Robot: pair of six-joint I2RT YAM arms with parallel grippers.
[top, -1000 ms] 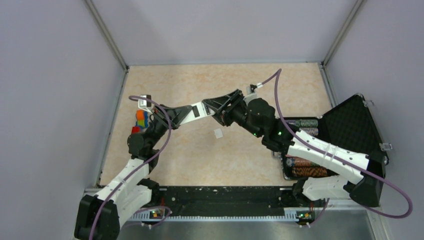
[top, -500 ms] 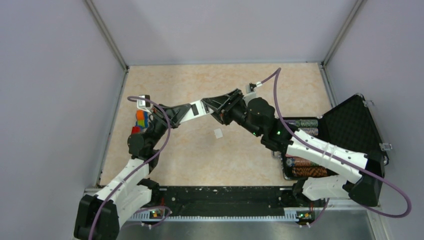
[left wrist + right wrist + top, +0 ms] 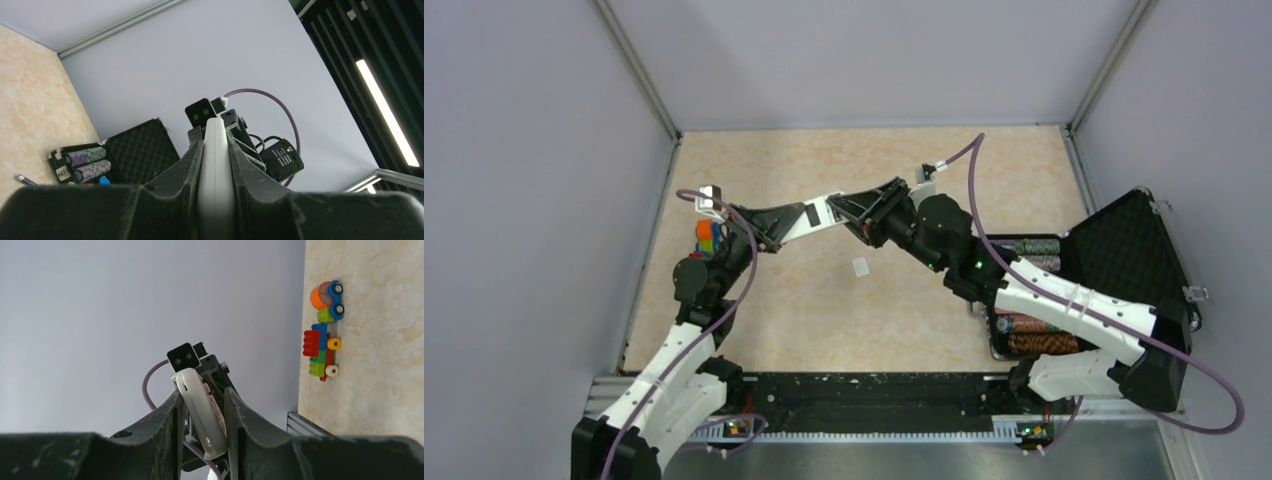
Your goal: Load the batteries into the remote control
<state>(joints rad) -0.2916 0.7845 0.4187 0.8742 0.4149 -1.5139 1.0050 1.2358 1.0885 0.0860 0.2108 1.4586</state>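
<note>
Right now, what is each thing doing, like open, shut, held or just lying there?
remote control: held off the table between both end effectors
left end effector: shut on the remote control
right end effector: sits around the remote control, grip unclear
case: open, lid raised, chip rolls inside
toy brick truck: lying on the table
small white piece: flat on the table

Remote control (image 3: 216, 170): smooth white plastic is seen, with a slight sheen.
Table top (image 3: 824, 165): a matt, marbled beige surface is shown.
Case (image 3: 142, 145): it is lined with black dimpled foam and edged in metal.
Toy bricks (image 3: 320, 347): glossy coloured plastic is seen.
Walls (image 3: 874, 60): a plain matt finish is shown.
</note>
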